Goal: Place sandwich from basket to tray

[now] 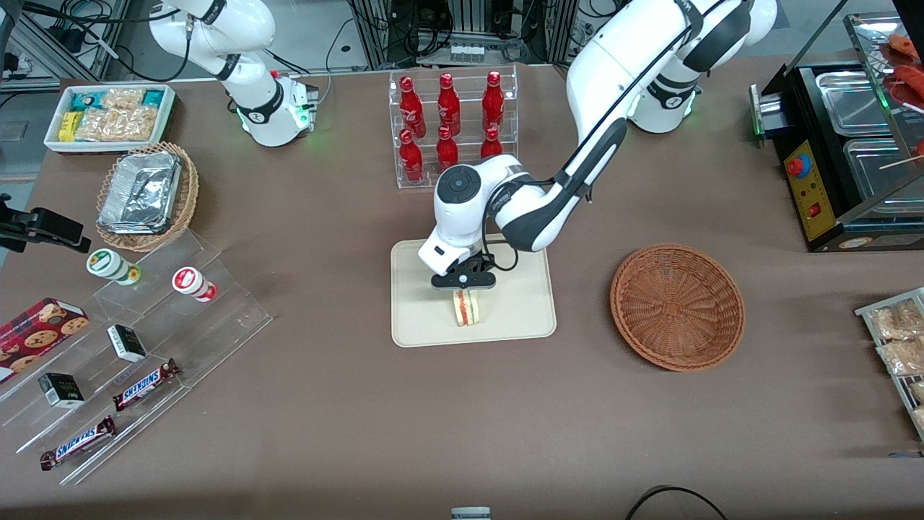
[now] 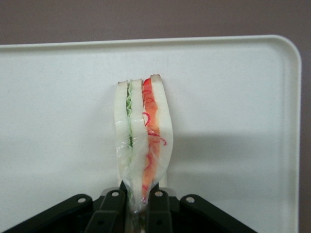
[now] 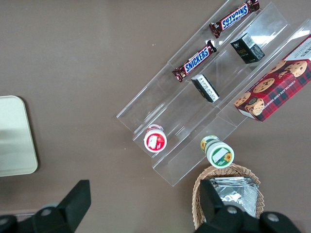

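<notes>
Tool (image 1: 465, 287) clamped tight on the sandwich (image 1: 467, 308), holding it on edge over the tray (image 1: 520, 318). Wrist view shows its fingers (image 2: 112, 204) pinching the wrapped tip; the front view adds the empty basket (image 1: 677, 306).

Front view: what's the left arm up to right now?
The left arm's gripper is shut on the sandwich, holding it edge-up over the tray. The basket sits empty beside the tray, toward the working arm's end of the table. The sandwich is at or just above the tray surface, not yet released.
</notes>
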